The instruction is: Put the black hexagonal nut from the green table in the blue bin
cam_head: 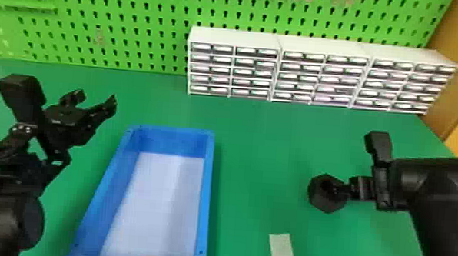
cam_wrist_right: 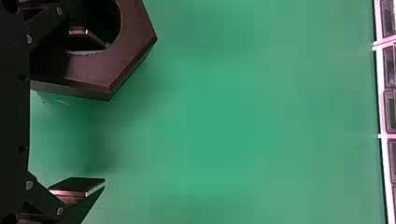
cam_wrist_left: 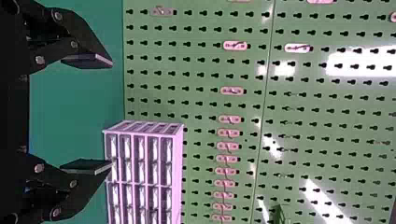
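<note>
- Black hexagonal nut [cam_head: 315, 199]: one, over the green surface [cam_head: 261, 151], to the right of the blue bin [cam_head: 206, 197] and well apart from it. Its top part is cut off in the right wrist view, and I can't tell whether it rests on the surface.
- Two tools, two fingers each. On the right tool [cam_head: 347, 191] they stand apart, one at the nut's hole, the other clear of the nut; just how deep that first one goes is hard to make out.
- Left tool [cam_head: 95, 99]: fingers spread with nothing between them, up by the far left corner of the bin.
- One blue bin, pale inside, its near rim partly cut off by the bottom edge.
- One pale strip [cam_head: 283, 252] on the surface between bin and right arm, its near end cut off.
- Three white drawer cabinets [cam_head: 234, 37] side by side, five rows each, before one green pegboard [cam_head: 131, 26]; whatever the drawers contain is too small to tell.
</note>
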### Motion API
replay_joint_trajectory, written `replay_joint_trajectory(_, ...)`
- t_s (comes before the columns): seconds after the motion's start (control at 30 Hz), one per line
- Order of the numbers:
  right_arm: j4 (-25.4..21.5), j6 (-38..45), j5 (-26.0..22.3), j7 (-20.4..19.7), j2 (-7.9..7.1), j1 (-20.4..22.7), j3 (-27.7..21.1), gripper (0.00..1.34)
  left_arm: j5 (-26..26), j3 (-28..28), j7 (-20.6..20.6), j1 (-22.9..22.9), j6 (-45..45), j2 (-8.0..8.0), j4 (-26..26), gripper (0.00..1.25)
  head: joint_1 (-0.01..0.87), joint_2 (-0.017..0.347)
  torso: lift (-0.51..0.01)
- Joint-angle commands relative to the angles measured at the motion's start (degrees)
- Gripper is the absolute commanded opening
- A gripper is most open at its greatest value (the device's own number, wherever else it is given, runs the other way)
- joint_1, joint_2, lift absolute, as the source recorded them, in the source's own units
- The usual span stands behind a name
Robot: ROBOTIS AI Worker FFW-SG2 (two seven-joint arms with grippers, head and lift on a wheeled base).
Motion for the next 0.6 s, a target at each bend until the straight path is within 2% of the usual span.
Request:
replay_joint_trajectory(0.0,0.06,-0.02,0.08,0.0,-0.08,0.02,0.05,1.09,0.0,0.01,-0.01,0.0,0.0,0.0,0.03,0.76,0.691,0.009,-0.097)
replay_joint_trajectory(0.43,0.06,-0.02,0.25,0.0,-0.08,0.11,0.32,1.08,0.0,-0.08,-0.01,-0.09,0.0,0.0,-0.05,0.76,0.691,0.009,-0.097)
replay_joint_trajectory(0.57,0.06,-0.02,0.25,0.0,-0.17,0.11,0.4,1.03,0.0,-0.08,-0.01,0.0,0.0,0.0,0.03,0.76,0.691,0.009,-0.097)
